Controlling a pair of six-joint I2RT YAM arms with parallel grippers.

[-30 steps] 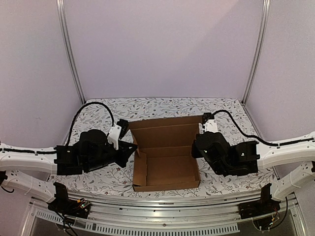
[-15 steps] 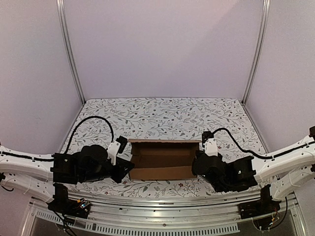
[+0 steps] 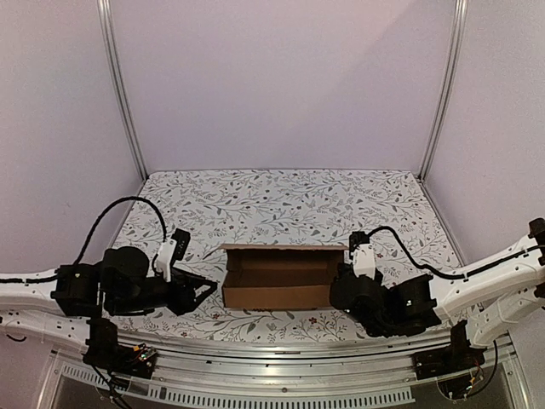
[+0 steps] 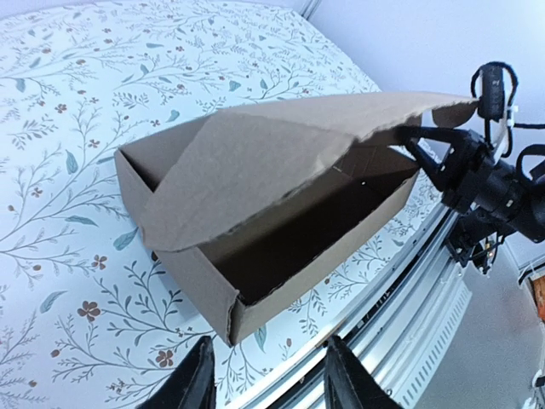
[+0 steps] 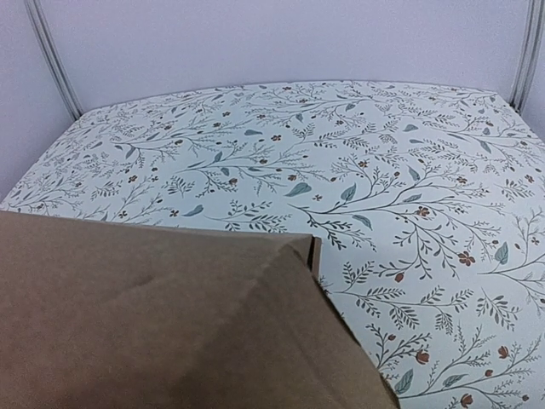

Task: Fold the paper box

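Observation:
The paper box (image 3: 277, 296) is brown cardboard and stands near the table's front edge. Its lid (image 4: 272, 162) slants down over the tray without closing it. In the left wrist view the dark inside shows under the lid. My left gripper (image 3: 209, 290) is open, a short way left of the box, and touches nothing; its fingertips (image 4: 203, 362) frame the box's near corner. My right gripper (image 3: 341, 279) is at the box's right end, and in the left wrist view it (image 4: 413, 145) is shut at the lid's far corner. In the right wrist view the lid (image 5: 153, 315) hides those fingers.
A floral cloth (image 3: 281, 200) covers the table. An aluminium rail (image 4: 409, 341) runs along the near edge, just in front of the box. Lilac walls with metal posts (image 3: 119, 85) enclose the back and sides.
The lid has swung down from standing open to slanting over the tray. The left gripper has opened, let go of the box and drawn back to the left. The right arm stayed at the lid.

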